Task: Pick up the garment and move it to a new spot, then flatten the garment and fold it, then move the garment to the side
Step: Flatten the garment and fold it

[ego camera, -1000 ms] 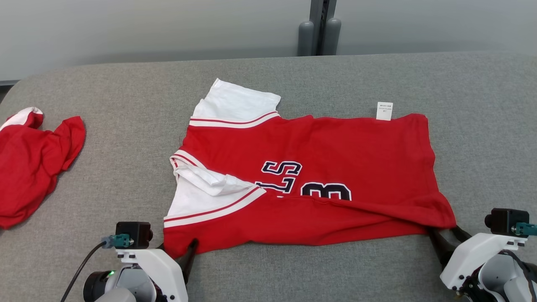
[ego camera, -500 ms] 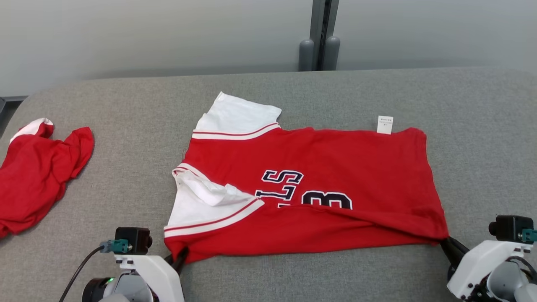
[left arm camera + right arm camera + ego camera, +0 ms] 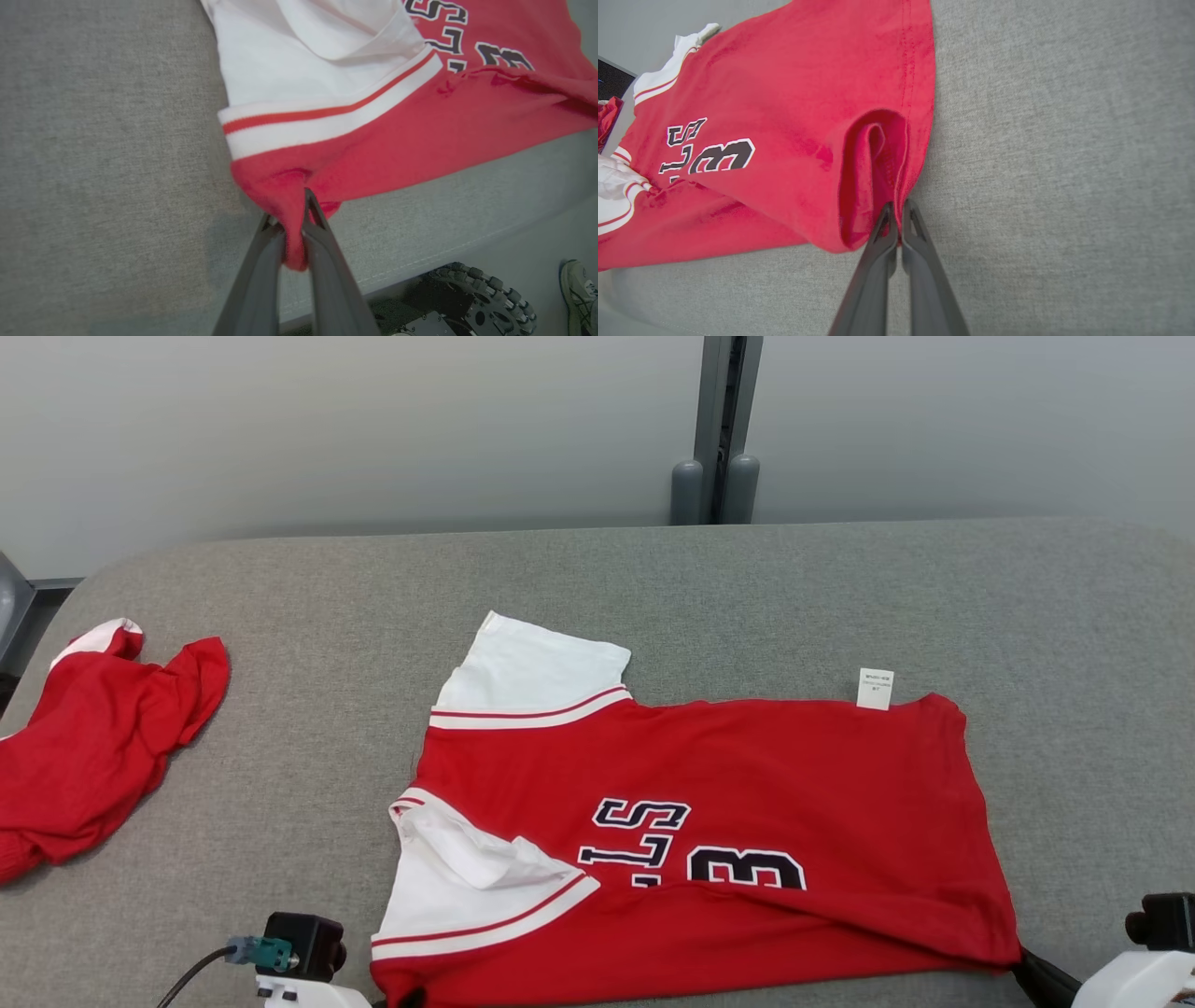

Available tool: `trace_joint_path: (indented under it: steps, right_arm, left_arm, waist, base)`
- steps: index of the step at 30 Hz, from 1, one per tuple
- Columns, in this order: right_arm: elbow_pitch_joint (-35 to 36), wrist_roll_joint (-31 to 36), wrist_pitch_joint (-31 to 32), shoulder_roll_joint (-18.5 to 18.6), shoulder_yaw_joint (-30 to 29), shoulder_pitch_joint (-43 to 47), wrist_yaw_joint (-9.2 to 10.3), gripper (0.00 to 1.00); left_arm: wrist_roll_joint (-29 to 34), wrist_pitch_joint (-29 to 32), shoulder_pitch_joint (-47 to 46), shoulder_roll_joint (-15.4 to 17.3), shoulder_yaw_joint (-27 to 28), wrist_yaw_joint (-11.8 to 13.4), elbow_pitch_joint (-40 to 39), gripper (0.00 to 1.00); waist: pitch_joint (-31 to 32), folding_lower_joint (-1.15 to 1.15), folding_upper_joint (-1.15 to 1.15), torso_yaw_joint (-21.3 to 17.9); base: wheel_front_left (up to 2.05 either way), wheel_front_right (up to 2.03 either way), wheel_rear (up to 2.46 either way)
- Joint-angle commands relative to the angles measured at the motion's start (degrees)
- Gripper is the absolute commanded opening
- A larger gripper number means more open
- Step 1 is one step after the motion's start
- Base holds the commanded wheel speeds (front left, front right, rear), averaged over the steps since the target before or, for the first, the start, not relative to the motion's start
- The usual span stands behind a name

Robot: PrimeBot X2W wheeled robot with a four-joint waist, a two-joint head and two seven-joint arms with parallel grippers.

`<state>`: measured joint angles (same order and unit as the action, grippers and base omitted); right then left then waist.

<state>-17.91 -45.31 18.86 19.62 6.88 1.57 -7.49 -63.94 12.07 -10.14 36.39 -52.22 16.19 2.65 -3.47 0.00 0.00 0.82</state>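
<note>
Garment (image 3: 691, 775) is a red shirt with white sleeves. It lies on the grey table (image 3: 840, 588), in the middle and close to the near edge. Its long side runs from left to right. The neck and sleeves point left, and the bottom hem points right.

At the far left end of the table sits another red cloth (image 3: 93, 747), all scrunched up and well apart from the shirt. The left gripper (image 3: 289, 210) has its two fingers pinched on the near left corner of the shirt, just below the white sleeve (image 3: 467, 887) with the red stripe. In the middle are dark letters and a number (image 3: 695, 849), partly hidden under a fold of red cloth along the near side. A small white label (image 3: 875, 689) sticks out of the far edge near the right end. The right gripper (image 3: 899, 205) is squeezed tight on the near right corner, where the hem bunches up.
</note>
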Motion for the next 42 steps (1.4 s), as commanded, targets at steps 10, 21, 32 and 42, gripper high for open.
trace_joint_path:
  steps: [10, 21, 32, 42]
  right_arm:
    - [4.5, 4.2, 6.2, -3.8, -6.4, 5.0, -0.02, 1.0]
    - [12.7, 10.8, 9.6, -6.0, -14.1, 5.6, -0.05, 1.0]
    - [15.2, 15.5, 8.4, -7.2, -15.7, -5.1, -0.05, 1.0]
    - [10.5, 15.7, 8.5, -6.0, -11.8, -18.3, -0.05, 1.0]
  left_arm:
    - [0.3, 1.8, 1.2, 2.0, -0.7, 2.8, -2.7, 1.0]
    - [4.0, 0.4, -4.4, 3.5, 1.0, 3.4, -3.9, 1.0]
    - [8.9, 4.6, -20.8, 4.0, 3.1, -0.4, -4.3, 1.0]
    - [8.4, 12.9, -37.1, 1.0, 3.6, -7.7, 4.6, 1.0]
  waist:
    - [0.1, 0.0, 0.0, 0.3]
    - [-0.5, 0.0, 0.0, 0.1]
    - [-7.3, 0.0, 0.0, -1.5]
    - [-15.6, 0.0, 0.0, -3.3]
  base:
    - [0.0, 0.0, 0.0]
    - [0.0, 0.0, 0.0]
    - [0.0, 0.0, 0.0]
    - [0.0, 0.0, 0.0]
